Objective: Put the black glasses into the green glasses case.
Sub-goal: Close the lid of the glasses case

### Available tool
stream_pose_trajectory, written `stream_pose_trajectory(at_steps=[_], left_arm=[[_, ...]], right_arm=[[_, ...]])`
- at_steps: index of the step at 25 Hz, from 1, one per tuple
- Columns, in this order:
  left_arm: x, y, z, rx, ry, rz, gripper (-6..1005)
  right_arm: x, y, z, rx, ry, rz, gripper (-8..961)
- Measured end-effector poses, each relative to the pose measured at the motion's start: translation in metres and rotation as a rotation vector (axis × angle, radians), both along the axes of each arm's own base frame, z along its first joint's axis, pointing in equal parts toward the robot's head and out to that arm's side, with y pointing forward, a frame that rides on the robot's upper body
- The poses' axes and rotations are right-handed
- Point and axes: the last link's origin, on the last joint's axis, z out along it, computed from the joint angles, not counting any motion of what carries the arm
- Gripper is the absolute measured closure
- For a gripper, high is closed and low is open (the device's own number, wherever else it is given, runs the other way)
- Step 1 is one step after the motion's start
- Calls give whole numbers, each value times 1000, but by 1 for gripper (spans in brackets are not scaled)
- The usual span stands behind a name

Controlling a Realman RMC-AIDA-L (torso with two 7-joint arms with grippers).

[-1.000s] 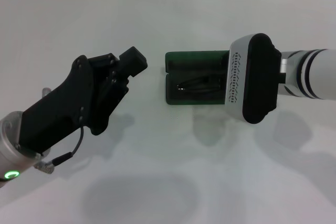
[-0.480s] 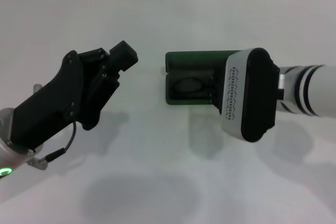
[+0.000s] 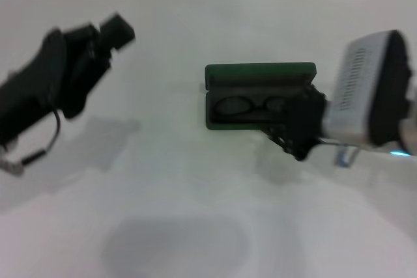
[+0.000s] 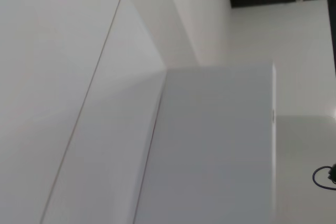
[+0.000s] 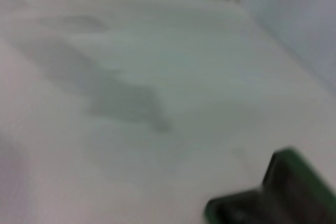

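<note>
1. Since half a second ago both arms have pulled away from the case (image 3: 259, 96): the left pincer (image 3: 117, 30) has swung out and back toward the far left of the worktop (image 3: 195, 193), and the right arm's grey housing, which then covered the case's right half, now sits off to the right.
2. With the housing gone, the case shows nearly whole in the head view: lid open and standing at the far side, dark tray toward the robot.
3. The glasses (image 3: 251, 105) lie in the tray, two rounded lenses side by side; the temple arms cannot be made out.
4. The right pincer (image 3: 296, 128) is a dark, motion-smeared mass at the case's near right corner, overlapping that corner; whether it touches the case, and whether its fingers are spread or pressed together, I cannot tell.
5. The left pincer is also smeared, well apart from the case and holding nothing that can be seen; its finger state cannot be told either.
6. The left wrist view shows only pale walls and a white panel, no task things.
7. The right wrist view shows blurred worktop with shadows and one green corner of the case (image 5: 294, 182), cut off by the picture edge.
</note>
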Motion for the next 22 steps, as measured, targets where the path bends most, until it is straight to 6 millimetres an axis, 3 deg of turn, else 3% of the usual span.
stream_pose_trajectory(at_steps=[3,6,12,15,19,22], left_arm=[[6,28,14,-31,67,-11,961],[26,69,17,-103,206,-47,958],[60,143,-8,-253,536,101,926],[71,159,-30,-258,668,135,908],[79,168,-64,-241,796,169,883],[79,174,-85,-221,865,235,752]], right_arm=[[22,-10,20,-128,47,-90,782],[47,-29,48,-288,171,-123,782],[86,-63,112,-408,547,-123,782],[105,-78,124,-410,664,-130,782],[126,-87,124,-344,785,-158,782],[135,-88,120,-297,833,-173,782]])
